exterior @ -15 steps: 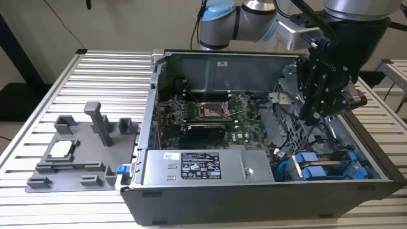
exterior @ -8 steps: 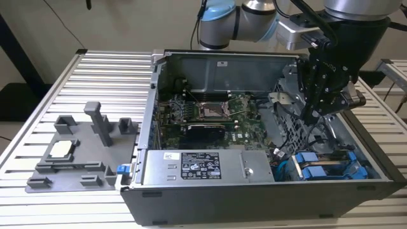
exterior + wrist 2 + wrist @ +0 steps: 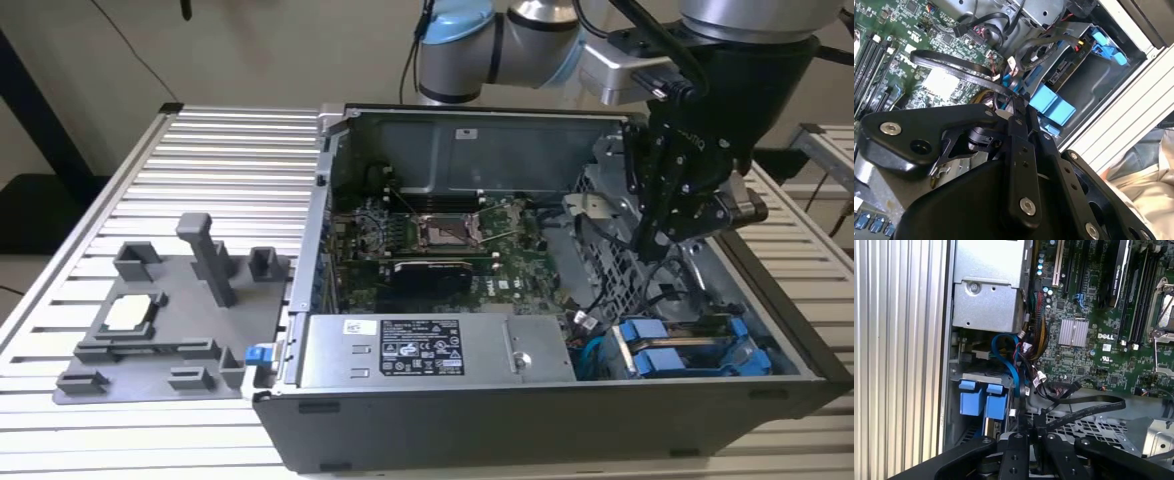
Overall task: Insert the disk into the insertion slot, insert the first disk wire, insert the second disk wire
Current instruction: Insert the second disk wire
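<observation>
You are hovering the gripper [image 3: 663, 240] inside the open computer case [image 3: 534, 420], above the drive cage. The fingers look drawn together on a thin black wire [image 3: 1089, 407]. The disk [image 3: 674, 360] is already sitting in its slot [image 3: 741, 345]; the wiring seems unfinished. Room is tight: cage walls and loose cables [image 3: 1026, 365] are crowding the tool.
</observation>
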You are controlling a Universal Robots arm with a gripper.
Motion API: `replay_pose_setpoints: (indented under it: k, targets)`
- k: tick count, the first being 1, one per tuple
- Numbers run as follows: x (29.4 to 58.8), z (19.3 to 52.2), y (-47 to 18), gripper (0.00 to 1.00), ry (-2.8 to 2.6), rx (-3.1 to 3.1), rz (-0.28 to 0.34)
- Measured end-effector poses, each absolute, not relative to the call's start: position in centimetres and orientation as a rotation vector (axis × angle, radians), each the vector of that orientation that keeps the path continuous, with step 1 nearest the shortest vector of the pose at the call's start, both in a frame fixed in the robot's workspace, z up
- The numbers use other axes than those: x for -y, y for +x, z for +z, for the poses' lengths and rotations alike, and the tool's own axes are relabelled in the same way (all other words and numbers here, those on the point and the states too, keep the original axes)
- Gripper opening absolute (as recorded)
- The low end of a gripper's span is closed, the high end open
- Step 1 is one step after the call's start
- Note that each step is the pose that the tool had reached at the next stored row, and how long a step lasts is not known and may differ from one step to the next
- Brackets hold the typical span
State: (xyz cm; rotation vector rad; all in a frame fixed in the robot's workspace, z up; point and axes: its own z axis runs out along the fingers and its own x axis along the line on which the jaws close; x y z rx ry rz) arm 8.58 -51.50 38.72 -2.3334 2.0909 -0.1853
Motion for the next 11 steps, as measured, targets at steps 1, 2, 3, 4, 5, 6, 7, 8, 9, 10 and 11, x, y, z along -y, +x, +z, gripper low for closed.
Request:
replay_pose_setpoints:
  k: [1,2,3,4,5,6,7,8,9,10,11]
  targets:
    - [51.50,38.72,8.58,0.16,-2.333,-2.091,-0.185]
    - [51.50,38.72,8.57,0.16,-2.334,-2.091,-0.186]
    - [51.50,38.72,8.58,0.16,-2.334,-2.091,-0.186]
    - [51.50,38.72,8.58,0.16,-2.334,-2.091,-0.186]
    - [51.50,38.72,8.58,0.16,-2.334,-2.091,-0.186]
    - [51.50,38.72,8.57,0.16,-2.334,-2.091,-0.186]
    - [51.50,38.72,8.58,0.16,-2.334,-2.091,-0.186]
    - [51.52,38.72,8.58,0.16,-2.334,-2.091,-0.186]
    - [51.56,38.70,8.61,0.16,-2.334,-2.091,-0.186]
    - [51.67,38.67,8.68,0.16,-2.334,-2.092,-0.186]
    - [51.82,38.64,8.77,0.16,-2.334,-2.092,-0.185]
